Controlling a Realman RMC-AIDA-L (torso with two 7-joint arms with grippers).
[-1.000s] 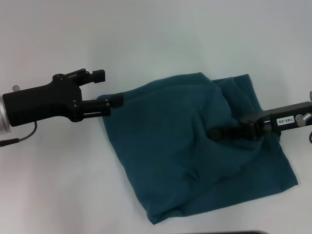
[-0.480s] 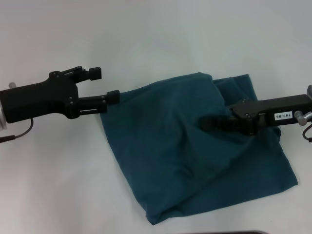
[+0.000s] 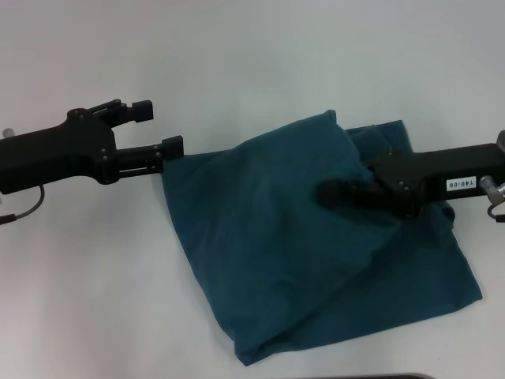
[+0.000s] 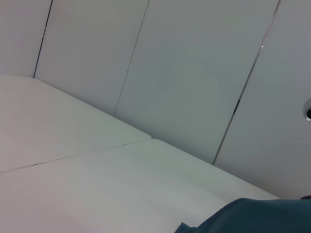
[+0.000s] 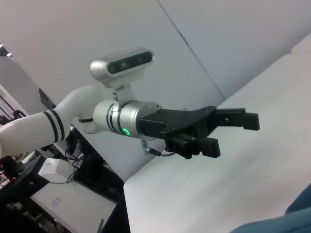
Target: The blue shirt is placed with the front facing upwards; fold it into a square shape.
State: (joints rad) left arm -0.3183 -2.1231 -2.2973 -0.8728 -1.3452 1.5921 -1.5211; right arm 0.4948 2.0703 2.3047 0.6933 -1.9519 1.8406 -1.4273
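White table (image 3: 237,63) holds the folded dark teal cotton shirt (image 3: 300,260). Open left gripper (image 3: 158,130) has backed off it; right gripper (image 3: 331,193) pinches a fold, carried farther left.

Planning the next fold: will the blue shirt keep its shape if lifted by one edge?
Probably not. The blue shirt lies in soft wrinkled layers, so it would likely droop. It also bulges near the right gripper, suggesting pushes bunch it.
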